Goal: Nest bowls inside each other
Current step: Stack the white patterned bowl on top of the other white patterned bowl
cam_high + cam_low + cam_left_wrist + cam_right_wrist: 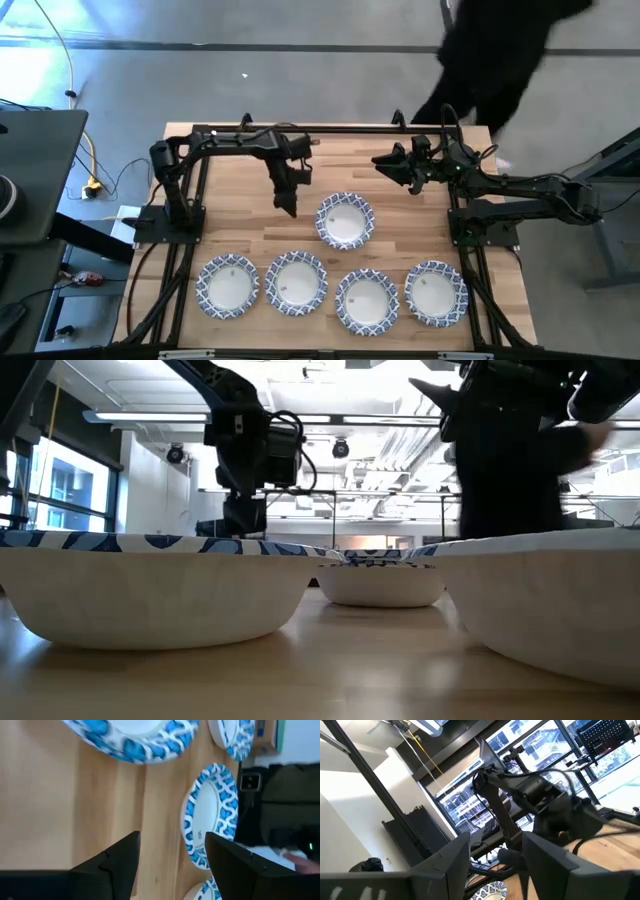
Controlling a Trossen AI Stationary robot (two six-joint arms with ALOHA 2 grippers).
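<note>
No writing, label, brand, number or sign can be read in any of the views. The bowls (345,222) carry only a blue-and-white pattern on their rims, with no letters in it. The table (240,235) is bare wood with nothing printed on it. The dark arms bear no marking that can be made out.
</note>
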